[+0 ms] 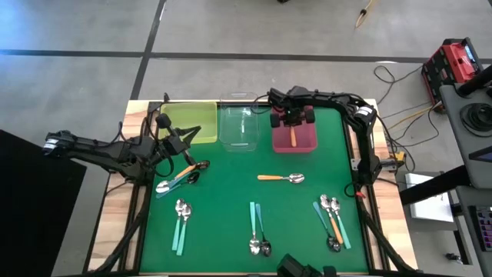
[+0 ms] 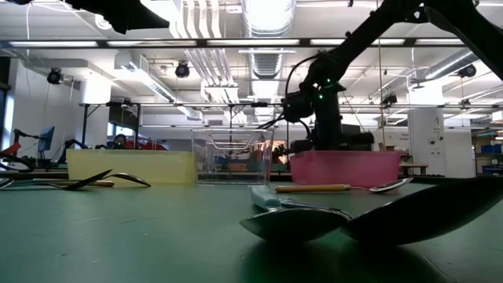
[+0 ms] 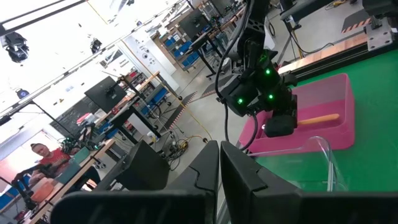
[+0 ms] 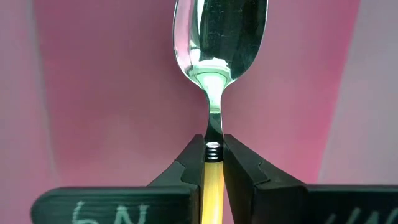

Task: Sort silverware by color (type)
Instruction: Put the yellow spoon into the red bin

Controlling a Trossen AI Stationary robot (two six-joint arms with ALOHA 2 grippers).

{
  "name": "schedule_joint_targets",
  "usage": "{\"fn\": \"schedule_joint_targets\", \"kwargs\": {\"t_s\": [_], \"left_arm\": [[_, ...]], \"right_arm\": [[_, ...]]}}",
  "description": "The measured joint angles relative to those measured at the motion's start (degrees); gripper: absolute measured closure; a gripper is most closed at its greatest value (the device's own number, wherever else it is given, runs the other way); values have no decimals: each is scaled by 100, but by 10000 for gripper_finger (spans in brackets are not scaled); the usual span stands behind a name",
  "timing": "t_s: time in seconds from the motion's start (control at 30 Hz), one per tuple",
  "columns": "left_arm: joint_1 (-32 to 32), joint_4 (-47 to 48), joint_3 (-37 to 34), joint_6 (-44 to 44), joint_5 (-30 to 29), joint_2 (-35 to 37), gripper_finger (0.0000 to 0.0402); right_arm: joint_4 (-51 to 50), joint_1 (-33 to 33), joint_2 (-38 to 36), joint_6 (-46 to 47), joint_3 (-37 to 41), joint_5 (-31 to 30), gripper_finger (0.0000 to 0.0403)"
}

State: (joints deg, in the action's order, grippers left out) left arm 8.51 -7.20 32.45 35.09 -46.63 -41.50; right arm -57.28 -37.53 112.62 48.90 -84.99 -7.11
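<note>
The left gripper (image 1: 187,137) sits above the green mat's (image 1: 231,192) left part, just in front of the yellow-green bin (image 1: 191,121), and in the left wrist view its two dark fingers (image 3: 205,177) lie pressed together with nothing between them. Just below it on the mat lies a small cluster of spoons (image 1: 178,180), one with an orange handle and one with a teal handle, their bowls pointing different ways. Near the front left edge a pair of teal-handled spoons (image 1: 181,223) lies side by side, bowls toward the bins. Behind the mat's middle stands a clear bin (image 1: 238,127), between the yellow-green one and the pink bin (image 1: 295,138). In front of the middle another teal pair (image 1: 257,231) lies with the bowls toward the front edge. A single orange-handled spoon (image 1: 281,178) lies crosswise near the mat's centre, well apart from the others, its bowl to the right. The right gripper (image 1: 293,117) hangs over the pink bin's back part; it is clamped on a spoon with an orange handle (image 4: 213,93), the fingers (image 4: 186,163) pinching the neck where the silver bowl meets the handle, the bowl over the pink floor. At the front right a last group (image 1: 331,219) mixes teal handles with one orange
</note>
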Motion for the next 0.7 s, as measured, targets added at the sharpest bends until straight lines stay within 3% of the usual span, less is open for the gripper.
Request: {"fn": "schedule_joint_targets", "kwargs": {"t_s": [0.7], "left_arm": [[0,-7,0,0,2,2,401]], "right_arm": [[194,1,-7,-65,116,2,375]]}}
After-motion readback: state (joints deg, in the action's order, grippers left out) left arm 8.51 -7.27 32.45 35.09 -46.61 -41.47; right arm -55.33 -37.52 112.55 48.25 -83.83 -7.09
